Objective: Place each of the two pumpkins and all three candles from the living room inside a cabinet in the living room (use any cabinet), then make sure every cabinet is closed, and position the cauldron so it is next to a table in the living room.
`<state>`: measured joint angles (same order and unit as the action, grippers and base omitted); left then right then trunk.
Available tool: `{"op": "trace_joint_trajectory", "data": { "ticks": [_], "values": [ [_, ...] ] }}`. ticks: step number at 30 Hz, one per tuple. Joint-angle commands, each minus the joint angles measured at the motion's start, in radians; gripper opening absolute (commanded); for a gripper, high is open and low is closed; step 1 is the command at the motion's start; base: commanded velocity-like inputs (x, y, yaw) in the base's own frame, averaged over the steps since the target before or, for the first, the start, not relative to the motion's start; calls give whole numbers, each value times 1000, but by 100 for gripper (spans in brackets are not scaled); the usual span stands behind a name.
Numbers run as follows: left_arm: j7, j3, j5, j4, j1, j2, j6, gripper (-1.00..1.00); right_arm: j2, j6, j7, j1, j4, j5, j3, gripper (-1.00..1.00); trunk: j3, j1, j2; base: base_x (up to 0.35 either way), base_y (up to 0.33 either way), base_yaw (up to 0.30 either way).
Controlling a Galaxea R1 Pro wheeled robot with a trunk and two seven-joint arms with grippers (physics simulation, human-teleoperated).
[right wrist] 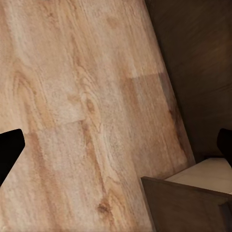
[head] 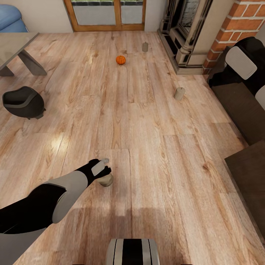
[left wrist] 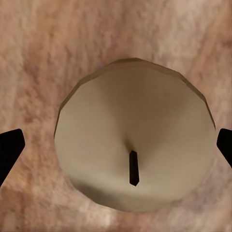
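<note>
Near the middle of the plank floor (head: 147,121), seen from the head, the left gripper (head: 104,173) reaches down over a stubby tan candle (head: 106,180), apparently lined up to pick it off the boards. Farther off, two more candles (head: 179,93) (head: 145,46) stand upright, a ribbed orange pumpkin (head: 120,59) sits to the left of them toward the glass doors, and the black, round-bellied cauldron (head: 23,103) rests at left near the table (head: 14,46). The dark-brown cabinet (head: 243,106) runs along the right wall.

Left wrist view: the candle's (left wrist: 135,145) smooth, faceted top with its dark wick sits between the spread black fingers (left wrist: 9,150), which flank it without visibly touching; nothing is gripped yet.

Right wrist view: the right gripper's (right wrist: 116,150) fingers are apart and empty above grained floor, beside the cabinet's dark wood and a pale drawer interior (right wrist: 203,176), apparently open to receive items.
</note>
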<state>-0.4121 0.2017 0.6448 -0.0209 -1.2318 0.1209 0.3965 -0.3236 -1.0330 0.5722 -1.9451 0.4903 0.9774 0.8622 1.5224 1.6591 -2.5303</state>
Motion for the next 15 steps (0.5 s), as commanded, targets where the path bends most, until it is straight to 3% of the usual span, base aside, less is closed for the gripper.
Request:
{"op": "trace_joint_trajectory", "data": {
  "ticks": [1,15],
  "values": [
    [-5,8,9,-2,0,0,5,100,-2,-2,8,-1,2,11,8,100,1,0,0,0,0,0],
    [-2,8,9,-2,0,3,5,100,-3,-2,8,-2,2,11,9,100,1,0,0,0,0,0]
  ]
}}
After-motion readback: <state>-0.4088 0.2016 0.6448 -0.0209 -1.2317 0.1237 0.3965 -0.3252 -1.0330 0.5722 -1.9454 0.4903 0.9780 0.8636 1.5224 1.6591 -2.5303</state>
